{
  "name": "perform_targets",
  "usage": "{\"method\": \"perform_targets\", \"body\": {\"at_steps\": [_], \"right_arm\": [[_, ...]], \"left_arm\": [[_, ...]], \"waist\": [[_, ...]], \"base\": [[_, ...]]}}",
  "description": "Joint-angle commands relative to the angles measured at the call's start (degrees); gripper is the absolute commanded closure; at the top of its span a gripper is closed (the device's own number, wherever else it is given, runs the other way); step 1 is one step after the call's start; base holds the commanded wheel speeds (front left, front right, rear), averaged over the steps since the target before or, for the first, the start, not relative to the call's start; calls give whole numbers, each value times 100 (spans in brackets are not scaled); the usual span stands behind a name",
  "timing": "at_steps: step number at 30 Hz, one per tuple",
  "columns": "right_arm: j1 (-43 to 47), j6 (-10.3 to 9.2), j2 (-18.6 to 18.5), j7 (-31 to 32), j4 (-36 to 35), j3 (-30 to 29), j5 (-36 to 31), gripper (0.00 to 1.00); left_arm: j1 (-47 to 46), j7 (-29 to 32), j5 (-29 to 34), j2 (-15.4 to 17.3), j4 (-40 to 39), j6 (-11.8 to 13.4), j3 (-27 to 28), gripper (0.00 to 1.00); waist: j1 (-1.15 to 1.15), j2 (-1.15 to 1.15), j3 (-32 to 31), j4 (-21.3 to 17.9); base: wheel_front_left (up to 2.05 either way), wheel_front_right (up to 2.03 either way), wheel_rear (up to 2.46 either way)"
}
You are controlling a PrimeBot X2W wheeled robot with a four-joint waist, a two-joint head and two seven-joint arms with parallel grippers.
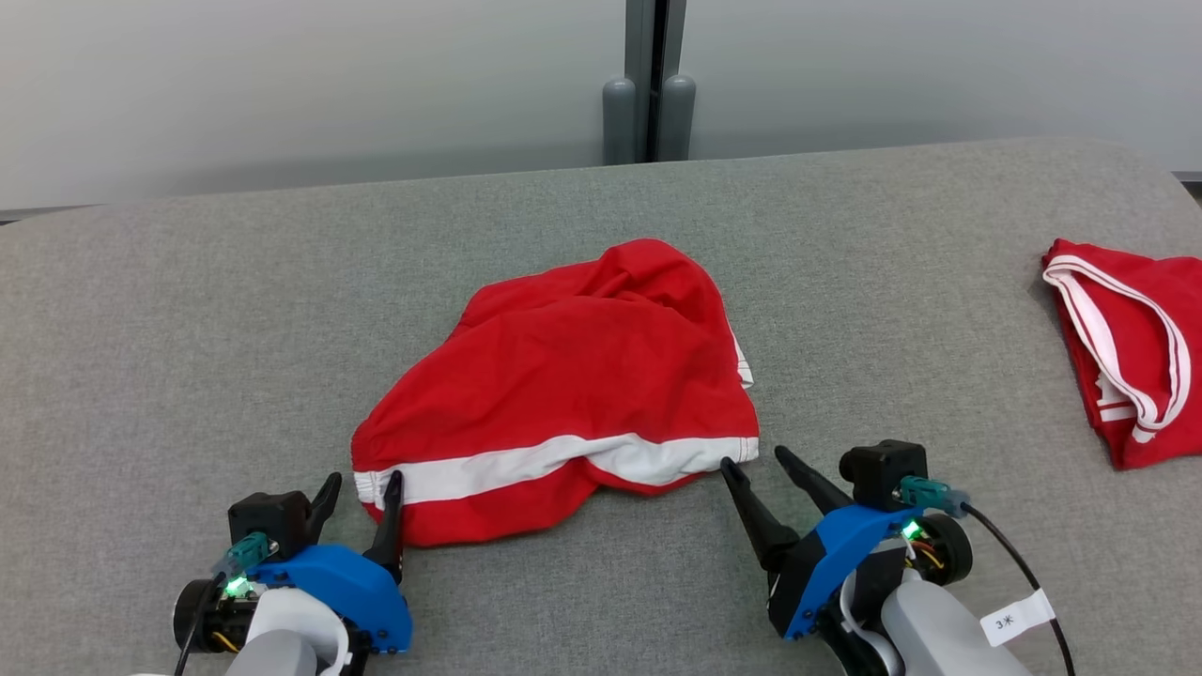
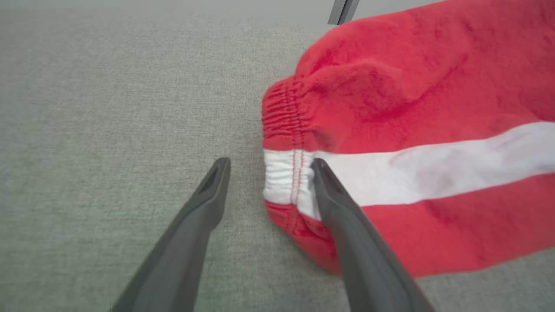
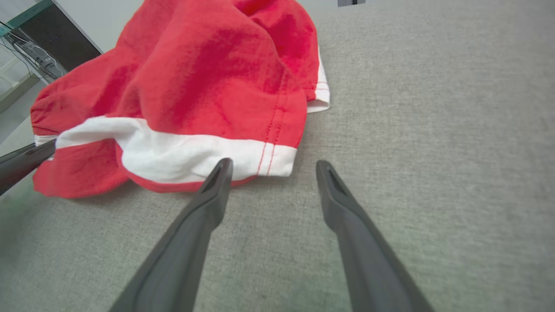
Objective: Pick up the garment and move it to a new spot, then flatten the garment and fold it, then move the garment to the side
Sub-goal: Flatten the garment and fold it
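A rumpled red garment (image 1: pixel 573 376) with a white stripe along its near edge lies in the middle of the grey cloth surface (image 1: pixel 188 329). My left gripper (image 1: pixel 362 486) stands open at its near left corner: one finger rests over the white gathered band (image 2: pixel 284 175), the other is beside it on the cloth. In the left wrist view the left gripper (image 2: pixel 269 164) straddles that corner. My right gripper (image 1: pixel 754 460) is open at the near right corner, its fingers just short of the white hem (image 3: pixel 277 158). In the right wrist view the right gripper (image 3: pixel 273 164) holds nothing.
A second red garment (image 1: pixel 1132 352) with white trim lies folded at the far right edge of the surface. A grey post (image 1: pixel 650 84) stands behind the surface against a pale wall. The left arm's finger (image 3: pixel 21 162) shows at the right wrist view's left edge.
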Motion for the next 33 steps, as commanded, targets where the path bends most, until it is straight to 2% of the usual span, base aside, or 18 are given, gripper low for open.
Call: {"method": "perform_targets", "body": {"at_steps": [1,10,11,12,13,14,15,20,24,29,33], "right_arm": [[-96,1,-2,-37,55,64,65,0],[-452,1,-3,-335,542,447,441,0],[-492,1,-3,-375,595,471,481,13],[-526,1,-3,-398,648,505,512,53],[-554,1,-3,-447,675,557,546,89],[-581,1,-3,-472,710,600,583,100],[-593,1,-3,-500,738,635,613,100],[-669,1,-3,-752,665,685,735,100],[-638,1,-40,-891,322,490,577,100],[-326,1,-450,-915,-634,212,261,100],[-22,1,-799,-659,-1711,-320,-16,100]], "left_arm": [[-148,-29,-29,-1,26,-24,-10,0],[-255,-68,-184,4,225,-50,-254,0],[-260,-78,-210,8,240,-51,-278,0],[-263,-92,-226,12,254,-52,-297,12],[-271,-109,-245,14,257,-48,-314,51],[-282,-116,-274,18,263,-49,-326,65],[-287,-126,-289,24,266,-49,-338,100],[-234,-278,-489,44,83,-36,-440,100],[-83,-425,-724,43,-478,-37,-480,100],[200,-182,-1215,215,-1675,-36,-614,100],[489,289,-1670,362,-2827,-10,-468,100]], "waist": [[-1,0,11,8],[-1,0,92,45],[-1,0,100,50],[-1,0,105,54],[-1,0,110,55],[-1,0,110,55],[-1,0,103,54],[-1,0,-9,48],[-1,0,-136,24],[-1,0,-327,-14],[-1,0,-423,-61]], "base": [[0,0,0],[0,0,0],[0,0,0],[0,0,0],[0,0,0],[0,0,0],[0,0,0],[0,0,0],[0,0,0],[0,0,0],[0,0,0]]}}
